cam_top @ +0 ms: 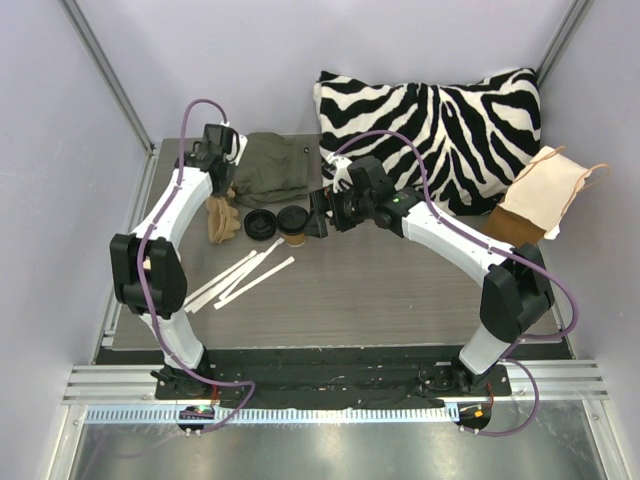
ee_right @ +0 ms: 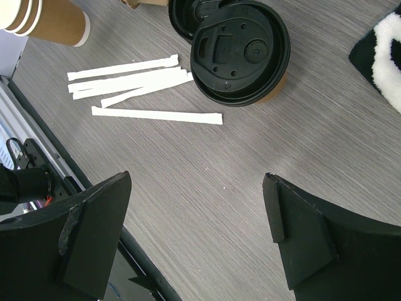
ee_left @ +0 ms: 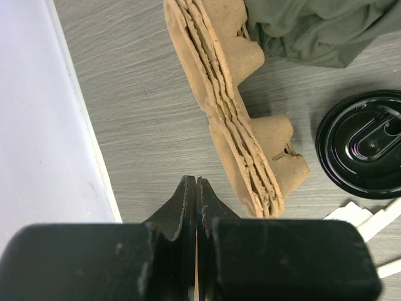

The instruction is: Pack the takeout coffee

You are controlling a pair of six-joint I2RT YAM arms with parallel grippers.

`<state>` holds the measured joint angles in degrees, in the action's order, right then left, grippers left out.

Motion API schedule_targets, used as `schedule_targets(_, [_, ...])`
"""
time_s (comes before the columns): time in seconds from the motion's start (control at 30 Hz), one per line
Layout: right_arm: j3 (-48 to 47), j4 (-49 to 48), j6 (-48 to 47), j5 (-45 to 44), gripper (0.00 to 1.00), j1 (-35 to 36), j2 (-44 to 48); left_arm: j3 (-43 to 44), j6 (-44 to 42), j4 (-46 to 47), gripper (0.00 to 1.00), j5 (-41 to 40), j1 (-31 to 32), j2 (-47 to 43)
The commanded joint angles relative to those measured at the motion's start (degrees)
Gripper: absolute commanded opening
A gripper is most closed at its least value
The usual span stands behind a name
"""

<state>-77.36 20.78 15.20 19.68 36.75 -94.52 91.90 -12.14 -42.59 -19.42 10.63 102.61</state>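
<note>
**Grey wood-grain counter in a pale-walled bay: contents**

Surface: grey wood-grain counter (cam_top: pixel 400 300), with pale walls behind and at both sides.

1. Takeout coffee (ee_right: pixel 277 93): a tan-brown paper cup standing upright left of the counter's middle. A black lid (ee_right: pixel 241 53) sits on top of it. It is not in any carrier.
2. Loose black lid (ee_left: pixel 366 144): lies flat just left of the coffee, between it and the carriers.
3. Moulded-pulp cup carriers (ee_left: pixel 232 94): tan, several nested in a stack that lies tilted on edge. They are left of the loose lid and touch the olive cloth at their far end.
4. Olive-green cloth (cam_top: pixel 270 168): crumpled at the back of the counter.
5. White paper strips (ee_right: pixel 138 81): a loose handful fanned out on the counter, nearer than the lids.
6. Brown paper cups with white rims (ee_right: pixel 47 19): nested, seen only at the corner of the right wrist view.
7. Zebra-print pillow (cam_top: pixel 440 125): at the back right, against the wall.
8. Tan bag with handles (cam_top: pixel 540 195): leans at the pillow's right end.
9. Left tool (ee_left: pixel 196 188): fingers pressed together and holding nothing. It hangs over the far end of the carrier stack.
10. Right tool (ee_right: pixel 195 188): jaws wide with bare counter between them. It sits just right of the coffee, which lies ahead of the fingertips and is not gripped.
</note>
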Motion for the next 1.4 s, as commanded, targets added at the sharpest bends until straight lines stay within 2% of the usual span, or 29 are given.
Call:
schedule_targets(0.0, [-0.9, -2.2, 0.0, 0.4, 0.95, 0.0, 1.3, 1.0, 0.2, -0.6, 0.0, 0.8, -1.4, -0.3])
schedule_targets(0.13, [-0.9, -2.3, 0.0, 0.4, 0.95, 0.0, 1.2, 2.6, 3.3, -3.6, 0.0, 7.0, -3.6, -0.1])
schedule_targets(0.17, [-1.0, -2.3, 0.0, 0.6, 0.95, -0.1, 1.2, 3.4, 4.2, -4.9, 0.1, 10.1, -4.6, 0.2])
schedule_targets(0.27, [-1.2, -2.2, 0.5, 0.9, 0.95, 0.0, 0.7, 5.3, 8.1, -7.1, 0.29, 16.7, -7.2, 1.5])
schedule_targets(0.37, [-1.5, -2.2, 0.5, 1.0, 0.95, 0.0, 0.7, 8.6, 11.8, -8.6, 0.34, 24.3, -10.2, 4.3])
schedule_targets(0.6, [-0.9, -2.2, 0.4, 0.6, 0.95, 0.0, 1.0, 13.3, 18.9, -8.1, 0.32, 39.1, -16.3, 11.5])
schedule_targets(0.87, [-0.9, -2.3, 0.3, 0.5, 0.95, 0.0, 0.9, 13.4, 24.1, -6.2, 0.27, 49.1, -20.1, 16.6])
schedule_targets(1.2, [-0.9, -2.3, 0.4, 0.6, 0.95, -0.1, 0.7, 11.4, 27.3, -3.2, 0.28, 54.5, -22.1, 17.9])
schedule_targets(1.37, [-0.9, -2.2, 0.5, 0.9, 0.95, 0.0, 0.6, 10.8, 27.8, -1.8, 0.29, 54.5, -22.5, 17.3])
